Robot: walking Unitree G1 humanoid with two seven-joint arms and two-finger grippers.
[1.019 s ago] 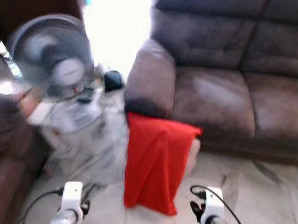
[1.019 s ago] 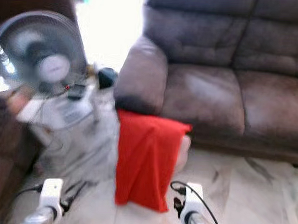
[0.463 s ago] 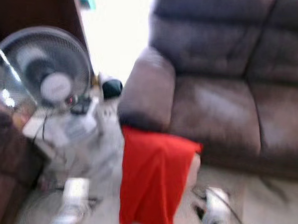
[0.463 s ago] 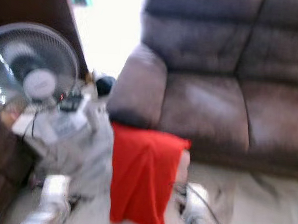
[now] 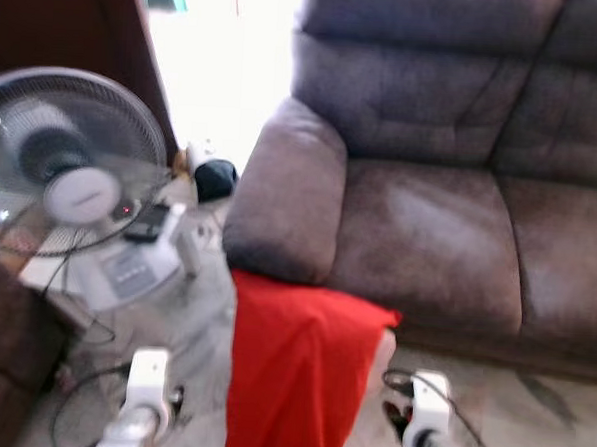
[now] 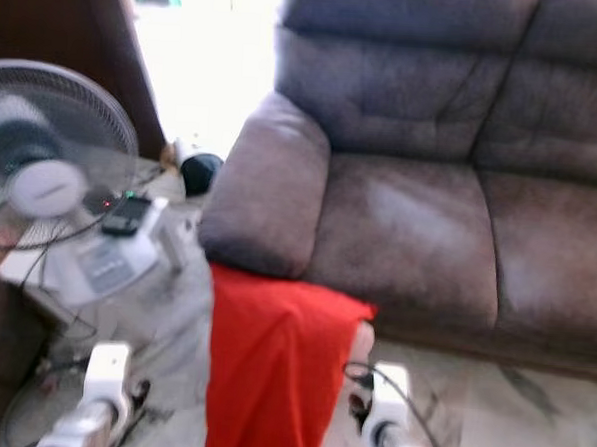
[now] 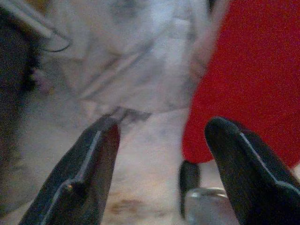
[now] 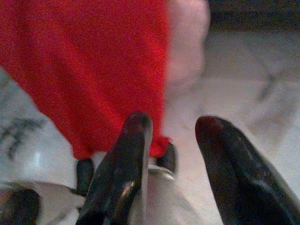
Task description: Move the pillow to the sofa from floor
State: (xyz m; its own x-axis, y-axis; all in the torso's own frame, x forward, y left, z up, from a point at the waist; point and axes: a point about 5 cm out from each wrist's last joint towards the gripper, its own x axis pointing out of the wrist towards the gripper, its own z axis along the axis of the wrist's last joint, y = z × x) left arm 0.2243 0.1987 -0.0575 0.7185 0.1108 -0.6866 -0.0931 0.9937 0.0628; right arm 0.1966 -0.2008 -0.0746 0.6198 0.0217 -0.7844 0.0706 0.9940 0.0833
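A red pillow stands on the marble floor, leaning against the front of the brown sofa just below its armrest. A pale end of the pillow pokes out of the red cover. My left arm and right arm reach forward low on either side of it. The left gripper is open above the floor, with the pillow beside it. Open too, the right gripper points down at the floor just beside the pillow's right side.
A standing fan with a white base is on the left, with cables trailing on the floor. Dark wooden furniture is at the far left. A black object lies by the armrest.
The camera has moved and the picture is sharper; the pillow now sits lower in view and the sofa fills more of it. The pillow itself has not moved.
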